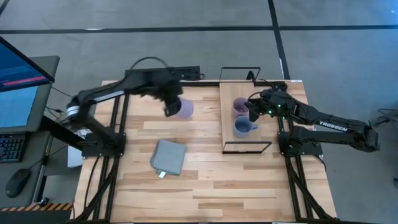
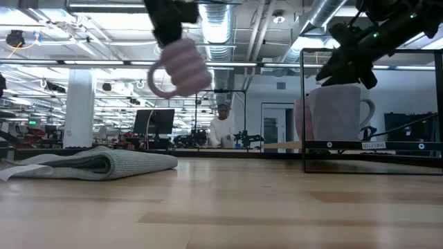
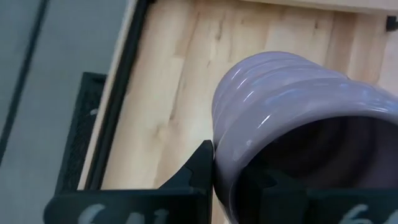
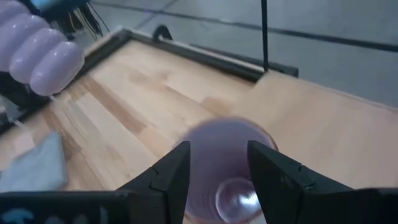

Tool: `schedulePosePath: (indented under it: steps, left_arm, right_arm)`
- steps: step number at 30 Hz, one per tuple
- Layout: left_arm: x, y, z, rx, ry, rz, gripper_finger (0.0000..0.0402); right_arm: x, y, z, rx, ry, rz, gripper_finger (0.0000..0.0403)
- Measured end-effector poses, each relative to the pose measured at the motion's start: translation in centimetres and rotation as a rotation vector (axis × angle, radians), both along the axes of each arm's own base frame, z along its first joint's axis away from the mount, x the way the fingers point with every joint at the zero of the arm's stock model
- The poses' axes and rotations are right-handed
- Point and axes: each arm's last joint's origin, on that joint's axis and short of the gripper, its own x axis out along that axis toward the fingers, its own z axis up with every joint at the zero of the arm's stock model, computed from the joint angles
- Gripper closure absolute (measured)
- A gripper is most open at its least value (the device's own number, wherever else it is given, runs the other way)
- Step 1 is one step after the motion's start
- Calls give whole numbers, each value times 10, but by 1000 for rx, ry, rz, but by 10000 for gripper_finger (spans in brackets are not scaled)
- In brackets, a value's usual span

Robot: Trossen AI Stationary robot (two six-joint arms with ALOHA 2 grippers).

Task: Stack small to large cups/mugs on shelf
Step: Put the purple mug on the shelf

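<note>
A ribbed lavender mug [image 1: 183,109] hangs high over the table's far middle, with my left gripper [image 1: 170,103] shut on it. On the shelf [image 1: 264,96], a pale wood board on a black wire frame at the right, a second lavender mug [image 1: 239,106] and a blue-grey mug [image 1: 244,127] stand on their bases. My right gripper [image 4: 217,168] hovers open just above the lavender mug [image 4: 227,174] on the shelf. That mug shows between its fingers, apart from them. My left gripper grips the mug's wall at the rim [image 3: 219,177], one finger [image 3: 200,169] outside and the other inside the hollow. The fingers come slanting down from above. The mug [image 2: 183,69] is lifted clear and tilted, its handle [image 2: 156,79] to one side.
A folded grey cloth [image 1: 168,155] lies on the table's near middle. The shelf's wire frame [image 2: 304,104] rises around the two mugs. A monitor and keyboard stand off the table's left edge. A person [image 2: 221,128] sits far back in the room.
</note>
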Motion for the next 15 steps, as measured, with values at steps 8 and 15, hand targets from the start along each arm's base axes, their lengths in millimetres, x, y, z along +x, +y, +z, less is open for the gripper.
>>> schedulePosePath:
  steps: [8,15]
  left_arm:
    - [66,49,-18,-20,102,-37,385]
    - [91,93,-49,-122,115,18,385]
  right_arm:
    - [-2,3,-6,61,47,37,222]
    - [-1,2,0,-5,6,64,220]
